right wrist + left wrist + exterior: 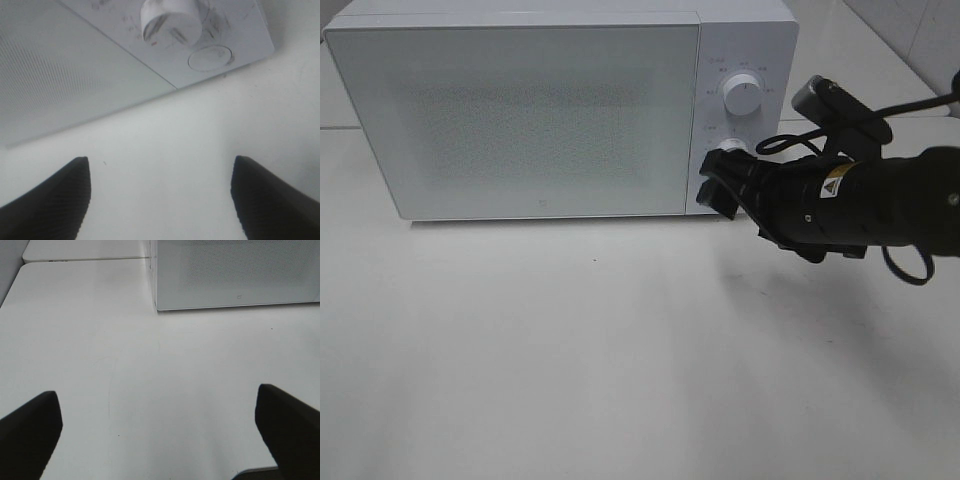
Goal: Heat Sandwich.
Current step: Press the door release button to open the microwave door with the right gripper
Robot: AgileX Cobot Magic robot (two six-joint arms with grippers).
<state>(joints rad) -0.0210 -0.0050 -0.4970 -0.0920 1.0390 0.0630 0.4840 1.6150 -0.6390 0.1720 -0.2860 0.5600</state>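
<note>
Far left, outside the high camera's frame: left gripper (157,412), shown only by its own wrist camera. Fingers (30,435) spread wide with nothing between them, over the bare white table (100,350), well short of the microwave (235,270). Past the table's far edge, a second white tabletop (80,250) set against it.

Next, filling the left and middle of the high view: the white microwave at the back of the table. Door (510,115) shut, pale and frosted with a fine dot pattern, nothing legible through it. Sandwich: in none of the three views, so cannot tell where it is, behind that door or elsewhere.

Right of the door, the narrow control panel (760,50). Upper dial (741,97) in plain sight. Lower dial (728,150) beneath it, partly covered by black fingertips. Below that dial, seen from the right wrist, a flat round button (210,57).

Further right: right gripper (717,186), reaching in from the right edge on a black arm and pointed at the lower part of the panel. Fingers (55,200) wide apart and empty, only bare tabletop between them in the wrist view. Just in front of the lower dial; touching or not, cannot tell. Above the wrist, a small black camera (828,100) and a looping cable (910,265).
</note>
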